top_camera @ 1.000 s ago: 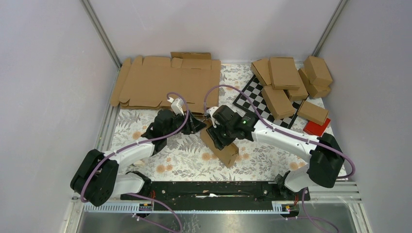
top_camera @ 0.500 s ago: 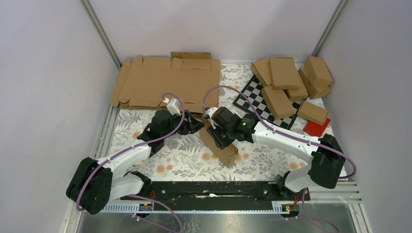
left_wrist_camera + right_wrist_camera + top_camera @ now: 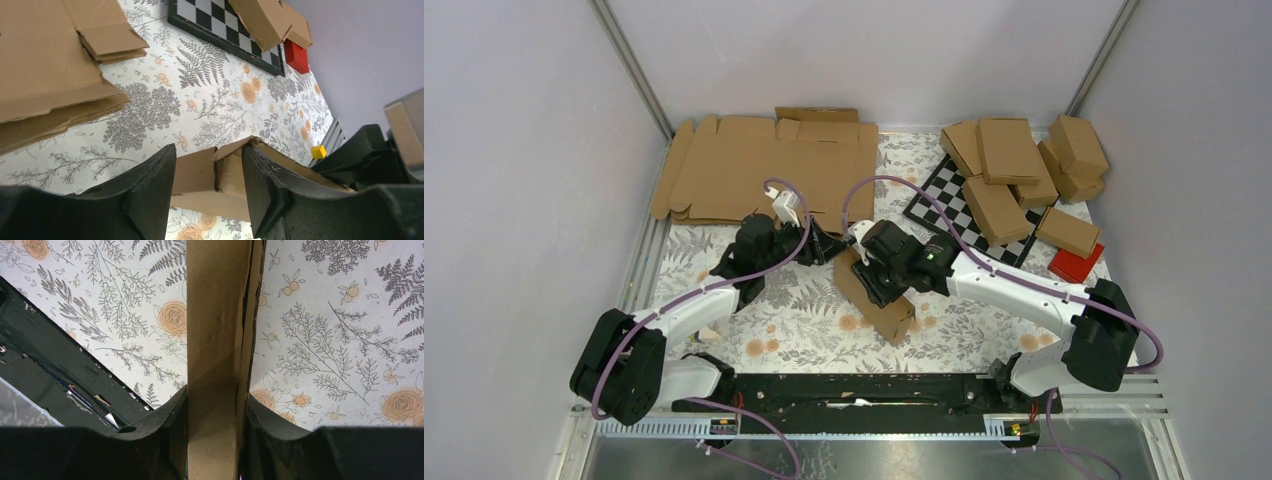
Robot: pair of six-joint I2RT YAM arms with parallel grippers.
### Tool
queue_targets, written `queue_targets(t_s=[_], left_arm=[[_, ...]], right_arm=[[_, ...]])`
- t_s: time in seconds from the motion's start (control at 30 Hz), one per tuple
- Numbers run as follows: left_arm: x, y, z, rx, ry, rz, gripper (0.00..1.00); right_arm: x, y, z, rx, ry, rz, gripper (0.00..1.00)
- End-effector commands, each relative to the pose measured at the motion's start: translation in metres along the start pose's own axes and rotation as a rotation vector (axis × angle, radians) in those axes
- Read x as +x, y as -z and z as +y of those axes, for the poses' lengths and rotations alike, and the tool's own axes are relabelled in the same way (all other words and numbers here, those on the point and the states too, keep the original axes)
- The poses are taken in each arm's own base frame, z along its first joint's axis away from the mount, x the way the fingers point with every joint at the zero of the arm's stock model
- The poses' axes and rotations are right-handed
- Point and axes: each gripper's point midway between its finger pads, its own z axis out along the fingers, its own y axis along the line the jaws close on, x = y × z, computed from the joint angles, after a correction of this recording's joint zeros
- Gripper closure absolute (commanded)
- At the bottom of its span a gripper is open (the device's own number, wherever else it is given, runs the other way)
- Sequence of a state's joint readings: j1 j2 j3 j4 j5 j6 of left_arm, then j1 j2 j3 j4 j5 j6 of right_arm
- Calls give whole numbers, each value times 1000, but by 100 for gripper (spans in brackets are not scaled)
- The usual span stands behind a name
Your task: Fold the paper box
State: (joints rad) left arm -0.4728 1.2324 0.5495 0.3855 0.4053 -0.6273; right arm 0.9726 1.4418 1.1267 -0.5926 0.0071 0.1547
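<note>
The paper box (image 3: pixel 882 308) is a slim brown carton lying slantwise on the floral cloth in the middle. My right gripper (image 3: pixel 886 272) reaches down over its middle. In the right wrist view both fingers press the carton's (image 3: pixel 215 340) sides, so the right gripper (image 3: pixel 215 399) is shut on it. My left gripper (image 3: pixel 829 250) is at the carton's far left end. In the left wrist view it (image 3: pixel 208 150) stands open, its jaws either side of the end flaps (image 3: pixel 227 167), which are partly folded. The right-hand finger (image 3: pixel 257 185) is against the flap edge.
A stack of flat cardboard blanks (image 3: pixel 764 170) lies at the back left. A chequered board (image 3: pixel 944 210) at the back right carries a pile of folded cartons (image 3: pixel 1009 160). A red block (image 3: pixel 1076 263) sits by the right wall. A black rail (image 3: pixel 854 390) runs along the near edge.
The left wrist has swung a little toward the back, with its fingertips still at the carton's far end. The right gripper and the carton have barely shifted.
</note>
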Motion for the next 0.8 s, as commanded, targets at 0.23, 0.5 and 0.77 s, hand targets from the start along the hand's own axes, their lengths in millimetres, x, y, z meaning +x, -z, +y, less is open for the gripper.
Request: queue_targets(t_s=[0.23, 0.5, 0.77], left_arm=[[-29, 1, -42, 202, -193, -76, 42], [-26, 0, -45, 227, -204, -53, 99], [-19, -2, -46, 167, -250, -34, 100]], right_arm=[[-6, 7, 9, -42, 30, -32, 65], [-6, 9, 11, -56, 38, -32, 65], [-8, 5, -2, 28, 36, 11, 58]])
